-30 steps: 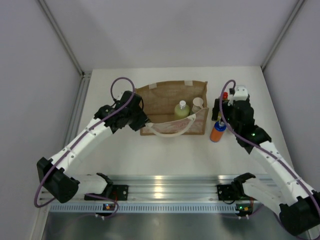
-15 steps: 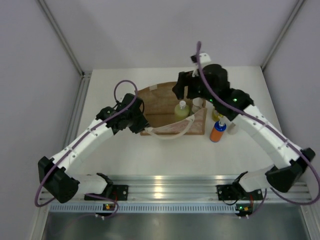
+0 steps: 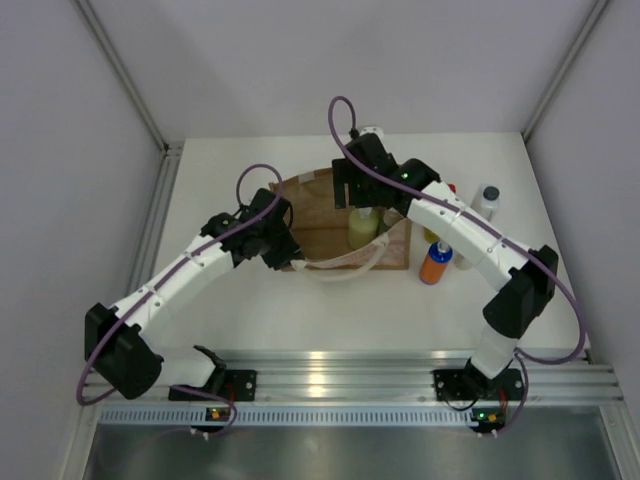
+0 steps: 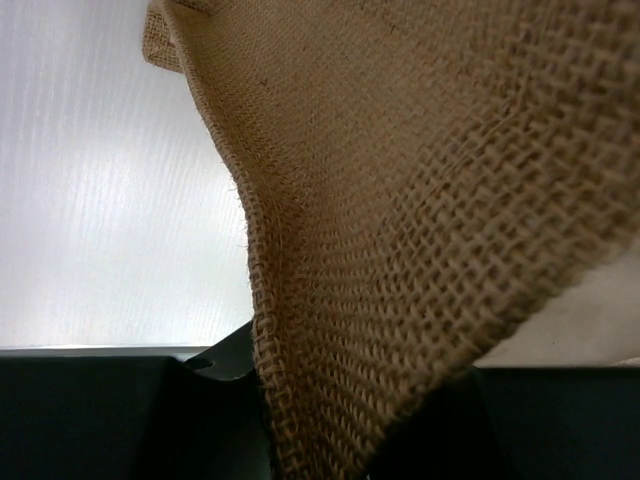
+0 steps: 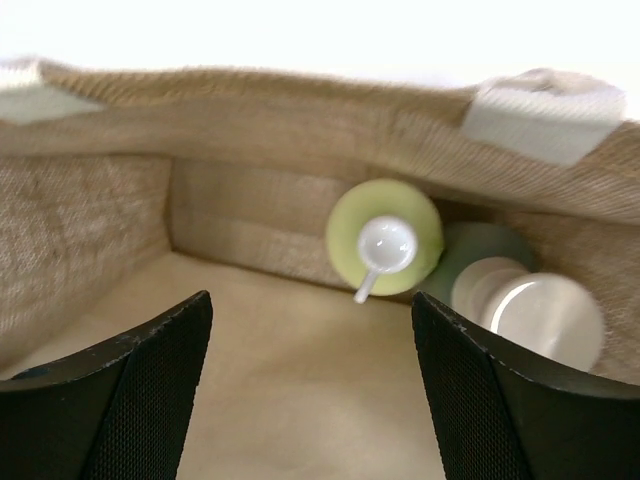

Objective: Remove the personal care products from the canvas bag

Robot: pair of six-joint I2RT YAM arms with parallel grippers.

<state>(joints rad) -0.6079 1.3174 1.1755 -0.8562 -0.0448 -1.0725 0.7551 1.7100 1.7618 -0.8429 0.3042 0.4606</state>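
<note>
The tan canvas bag (image 3: 325, 205) lies open on the table. My left gripper (image 3: 277, 240) is shut on its left edge; the woven fabric (image 4: 420, 200) fills the left wrist view and runs between the jaws. My right gripper (image 3: 355, 192) is open and empty above the bag's mouth. Below it in the bag stand the pale green pump bottle (image 5: 385, 248) and the grey-green bottle with white cap (image 5: 525, 310). The pump bottle also shows in the top view (image 3: 362, 228). Right of the bag stand the orange bottle (image 3: 436, 262), the tall white bottle (image 3: 487, 200) and the yellow bottle (image 3: 432, 234), which my right arm partly hides.
The bag's cream handle (image 3: 345, 265) hangs over its near side. The bag's inner walls (image 5: 250, 130) lie below my right fingers. A metal rail (image 3: 330, 365) runs along the table's near edge. Enclosure walls stand on both sides.
My right arm has swung from the table right of the bag to above the bag's opening, empty and open. My left gripper has kept its hold on the bag's edge.
</note>
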